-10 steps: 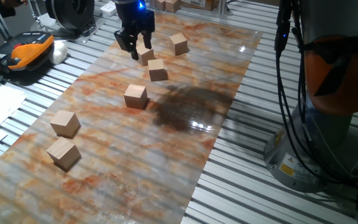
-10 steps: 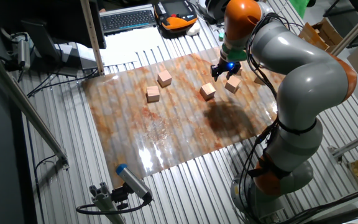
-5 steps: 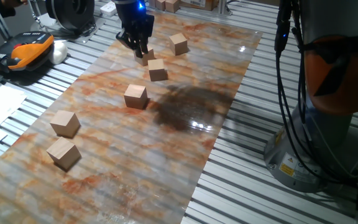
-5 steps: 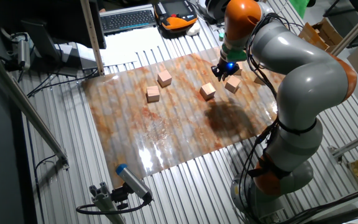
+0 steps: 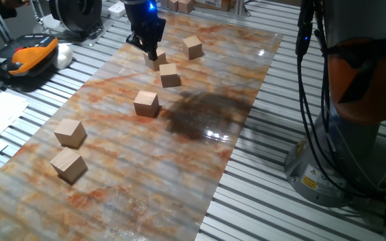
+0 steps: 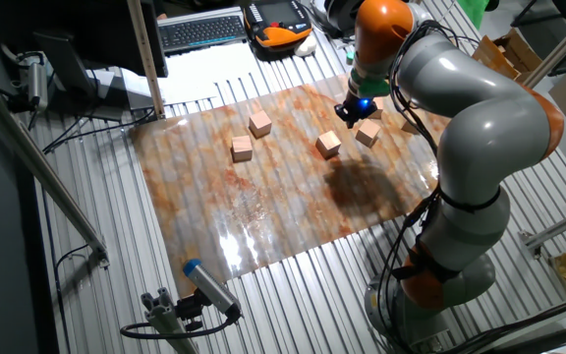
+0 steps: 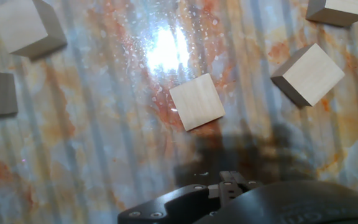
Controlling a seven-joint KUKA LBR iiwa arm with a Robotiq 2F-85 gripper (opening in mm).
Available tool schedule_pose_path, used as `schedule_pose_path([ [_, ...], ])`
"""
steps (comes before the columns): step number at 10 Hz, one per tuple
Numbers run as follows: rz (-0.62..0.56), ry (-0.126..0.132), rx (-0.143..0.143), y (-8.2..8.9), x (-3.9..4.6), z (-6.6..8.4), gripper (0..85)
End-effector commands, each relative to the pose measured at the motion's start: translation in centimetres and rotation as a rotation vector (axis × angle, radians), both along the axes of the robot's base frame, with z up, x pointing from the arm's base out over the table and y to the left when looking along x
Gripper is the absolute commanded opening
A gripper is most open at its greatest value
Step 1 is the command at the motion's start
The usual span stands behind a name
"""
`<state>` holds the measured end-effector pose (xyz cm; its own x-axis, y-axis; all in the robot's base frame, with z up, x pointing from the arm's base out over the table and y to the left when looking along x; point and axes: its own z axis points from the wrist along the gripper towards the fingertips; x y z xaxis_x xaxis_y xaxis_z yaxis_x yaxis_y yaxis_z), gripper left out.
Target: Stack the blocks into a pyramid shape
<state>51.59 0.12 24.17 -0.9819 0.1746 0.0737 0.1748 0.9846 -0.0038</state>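
Narrowing since a second ago, from a wide straddle down to a tight pinch. Reaching with the arm [image 6: 480, 118] over the middle of the marbled sheet [image 5: 200, 154]. Leaving the other blocks [image 5: 69, 132] scattered flat, none stacked yet. Holding the gripper [image 5: 150, 52] upright and shut well above the sheet, clamping nothing. Sitting squarely beneath the hand on the sheet, so probably calling for a straight lift, while minding the neighbouring block [image 5: 169, 75] a gap away, toward the sheet's far end
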Motion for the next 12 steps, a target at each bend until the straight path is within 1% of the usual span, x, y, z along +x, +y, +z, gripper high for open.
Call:
schedule_pose_path([
  [1,0.0,0.004,0.005,-0.02,0.02,0.04,0.0],
  [4,0.017,0.002,-0.002,-0.1,0.28,0.16,0.0],
  [6,0.02,0.013,0.022,-0.34,0.32,0.02,0.0],
  [7,0.022,0.007,0.03,-0.32,0.32,-0.03,0.0],
  [8,0.049,0.001,0.009,-0.29,0.36,-0.09,0.0],
  [10,0.057,0.003,-0.022,-0.19,0.43,-0.17,0.0],
  [11,0.058,0.0,-0.017,-0.22,0.42,-0.2,0.0],
  [12,0.063,-0.005,-0.028,-0.2,0.49,-0.28,0.0],
])
